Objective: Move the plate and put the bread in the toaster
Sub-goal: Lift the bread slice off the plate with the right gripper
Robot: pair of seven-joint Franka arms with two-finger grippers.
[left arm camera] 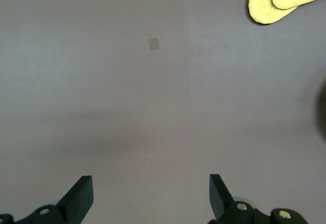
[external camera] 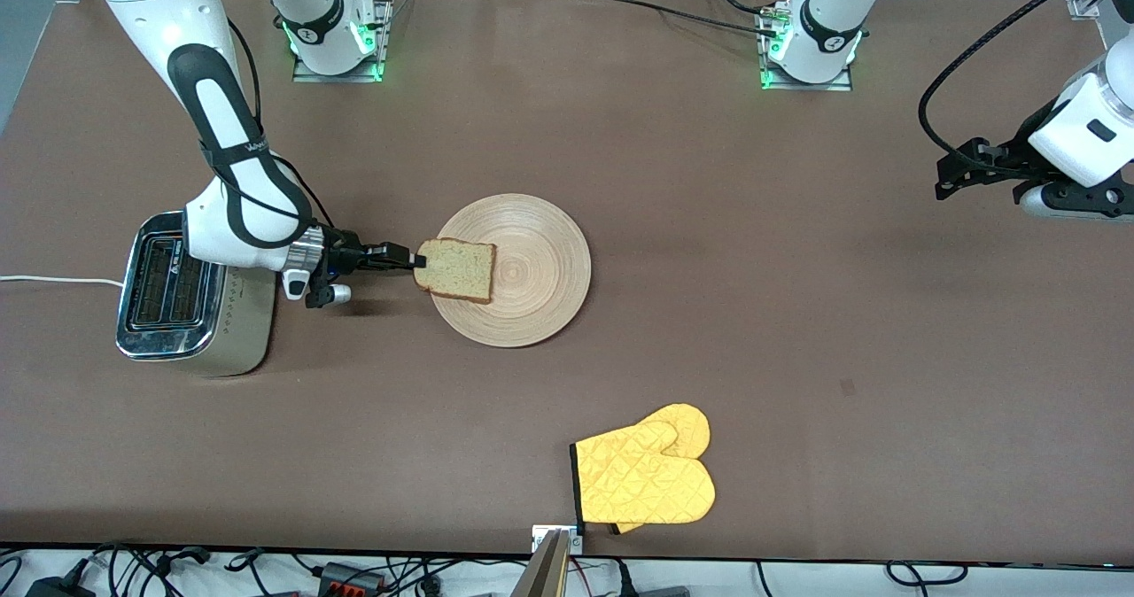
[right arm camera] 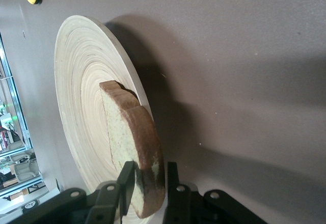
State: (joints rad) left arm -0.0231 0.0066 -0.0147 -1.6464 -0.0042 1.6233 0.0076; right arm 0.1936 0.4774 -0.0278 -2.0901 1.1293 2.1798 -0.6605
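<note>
One right tool clasps bread.

Brown speckled bread overhangs the round wooden plate (toaster-side rim); silver toaster upright nearby.

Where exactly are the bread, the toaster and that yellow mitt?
bread (external camera: pixel 456 269): front view, middle of the slice's top face.
toaster (external camera: pixel 170 294): front view, top panel between the slots.
yellow mitt (external camera: pixel 642 482): front view, quilted palm.
</note>
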